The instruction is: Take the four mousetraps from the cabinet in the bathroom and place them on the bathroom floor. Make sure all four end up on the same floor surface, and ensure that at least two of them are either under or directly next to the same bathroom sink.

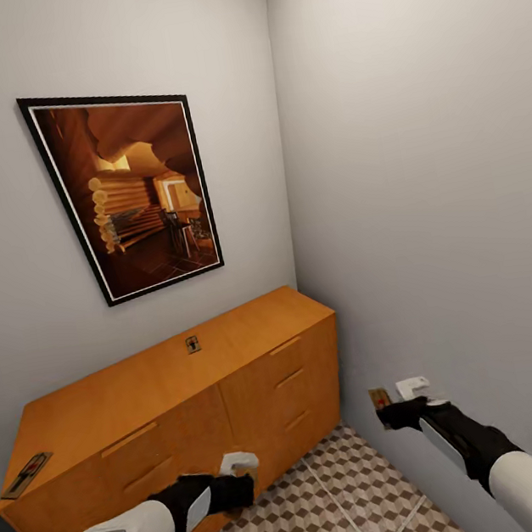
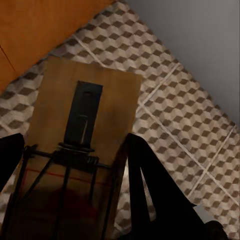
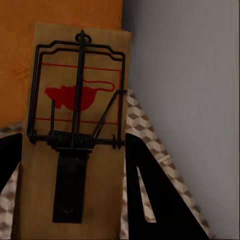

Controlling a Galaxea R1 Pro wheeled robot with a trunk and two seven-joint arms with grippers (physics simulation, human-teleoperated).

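Left gripper (image 1: 233, 476) clamps a mousetrap (image 2: 82, 150); right gripper (image 1: 390, 409) clamps another (image 3: 77, 135), both before cabinet (image 1: 234, 391). Two traps lie on its top. Carry both level; release low at the sink

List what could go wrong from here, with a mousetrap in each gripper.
1. Each mousetrap is pinched only by its side edges; one might slip and drop onto the bathroom floor away from any sink.
2. The right gripper is close to the grey wall; turning may clip it.
3. Two mousetraps remain on the cabinet, the left one near its edge.
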